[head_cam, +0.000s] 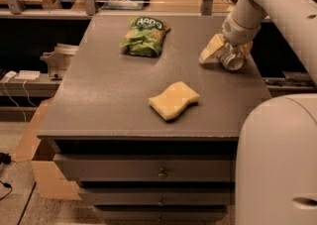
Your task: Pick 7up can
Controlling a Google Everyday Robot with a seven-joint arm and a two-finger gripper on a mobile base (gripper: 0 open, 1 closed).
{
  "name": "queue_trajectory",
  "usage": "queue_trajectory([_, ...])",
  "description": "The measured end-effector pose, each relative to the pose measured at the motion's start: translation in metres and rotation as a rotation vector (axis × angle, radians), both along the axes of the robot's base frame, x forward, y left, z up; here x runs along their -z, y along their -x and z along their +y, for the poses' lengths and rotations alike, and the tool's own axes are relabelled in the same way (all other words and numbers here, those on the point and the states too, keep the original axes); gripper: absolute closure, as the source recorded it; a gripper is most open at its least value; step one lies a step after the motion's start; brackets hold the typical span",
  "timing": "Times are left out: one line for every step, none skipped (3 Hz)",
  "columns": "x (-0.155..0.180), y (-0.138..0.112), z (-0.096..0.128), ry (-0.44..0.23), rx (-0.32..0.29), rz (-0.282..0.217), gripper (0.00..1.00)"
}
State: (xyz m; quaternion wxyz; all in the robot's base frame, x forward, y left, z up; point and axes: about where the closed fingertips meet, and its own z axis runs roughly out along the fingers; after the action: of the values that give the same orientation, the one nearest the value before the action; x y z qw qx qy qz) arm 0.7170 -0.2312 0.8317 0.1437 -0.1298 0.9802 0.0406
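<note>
drawers under table shut, contents hidden | yellow sponge lay nr front edge | 7up can sat far right of tbl, silver end twd cam, label mostly hidden by gripper right at it; claw state: can't tell | green chip bag far mid, lettering upright, reads dang

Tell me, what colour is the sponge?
Yellow. The sponge lies mid-table in the camera view; the gripper is at the 7up can.
</note>
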Motion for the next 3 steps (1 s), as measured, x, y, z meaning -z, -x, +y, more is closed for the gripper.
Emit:
queue_trajectory([0.002, -0.002, -0.0004, 0.008, -0.002, 0.005, 0.43])
queue_trajectory([-0.0003, -0.0025, -0.0008, 0.012, -0.004, 0.005, 0.65])
queue_trajectory([-0.003, -0.0025, -0.0007, 0.012, -0.004, 0.005, 0.88])
